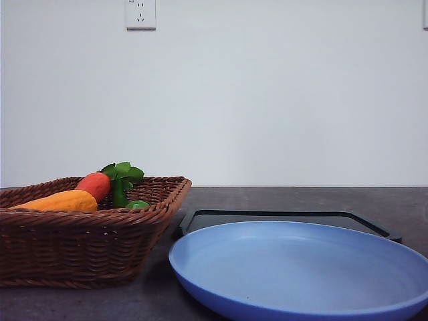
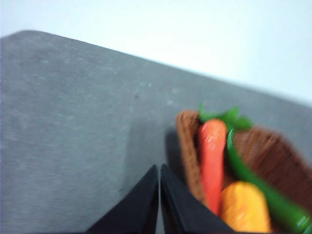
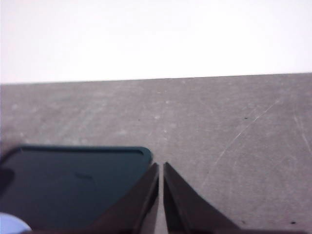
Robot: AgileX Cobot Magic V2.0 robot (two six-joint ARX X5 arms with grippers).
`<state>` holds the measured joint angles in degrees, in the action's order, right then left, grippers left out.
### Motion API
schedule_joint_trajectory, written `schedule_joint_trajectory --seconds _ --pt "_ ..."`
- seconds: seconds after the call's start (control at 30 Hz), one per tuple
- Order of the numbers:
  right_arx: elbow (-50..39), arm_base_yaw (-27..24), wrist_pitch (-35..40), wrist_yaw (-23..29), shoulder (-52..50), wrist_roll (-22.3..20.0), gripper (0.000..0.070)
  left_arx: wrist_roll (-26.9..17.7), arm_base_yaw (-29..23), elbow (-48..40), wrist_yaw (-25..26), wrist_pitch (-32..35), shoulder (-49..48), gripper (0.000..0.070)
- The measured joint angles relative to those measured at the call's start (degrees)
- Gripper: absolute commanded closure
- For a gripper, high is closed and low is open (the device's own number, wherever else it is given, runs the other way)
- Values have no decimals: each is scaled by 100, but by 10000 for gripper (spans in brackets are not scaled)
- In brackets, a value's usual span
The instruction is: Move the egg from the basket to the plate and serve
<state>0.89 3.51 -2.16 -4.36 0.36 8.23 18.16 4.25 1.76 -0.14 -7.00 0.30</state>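
Observation:
The brown wicker basket (image 1: 80, 241) stands at the front left of the table. It holds a red-orange piece, a long orange-yellow vegetable and green leaves. The egg is hidden from view. The light blue plate (image 1: 301, 267) lies at the front right, nothing on it. In the left wrist view my left gripper (image 2: 160, 168) is shut, its tips over bare table just beside the basket (image 2: 187, 156) corner. In the right wrist view my right gripper (image 3: 161, 165) is shut, over the table near the black tray's corner, with a sliver of the plate (image 3: 10, 225) at the edge.
A flat black tray (image 1: 281, 219) lies behind the plate; the right wrist view shows the tray (image 3: 73, 183) too. The grey tabletop (image 3: 219, 122) stretches back to a white wall with a socket (image 1: 140, 13).

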Motion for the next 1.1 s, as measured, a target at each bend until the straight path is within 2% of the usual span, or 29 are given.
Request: schedule_joint_trajectory --seconds 0.07,0.17,0.3,0.47,0.63,0.87,0.93,1.1 --pt "0 0 150 2 0 217 700 404 0 0 0 150 0 700" --pt "0 0 320 0 0 437 700 674 0 0 0 414 0 700" --pt "0 0 630 -15 0 811 700 788 0 0 0 638 0 700" --pt "146 0 260 -15 3 1209 700 824 0 68 76 205 140 700" --pt "771 0 -385 -15 251 1376 700 837 0 635 581 -42 801 700" --pt "1663 0 -1381 -20 1229 1436 700 744 0 1672 1702 -10 2262 700" --pt "1928 0 -1536 -22 1521 1433 700 675 9 1961 1873 -12 2660 700" --pt "2610 0 -2073 -408 2284 1249 700 577 133 2645 2461 -7 3490 700"
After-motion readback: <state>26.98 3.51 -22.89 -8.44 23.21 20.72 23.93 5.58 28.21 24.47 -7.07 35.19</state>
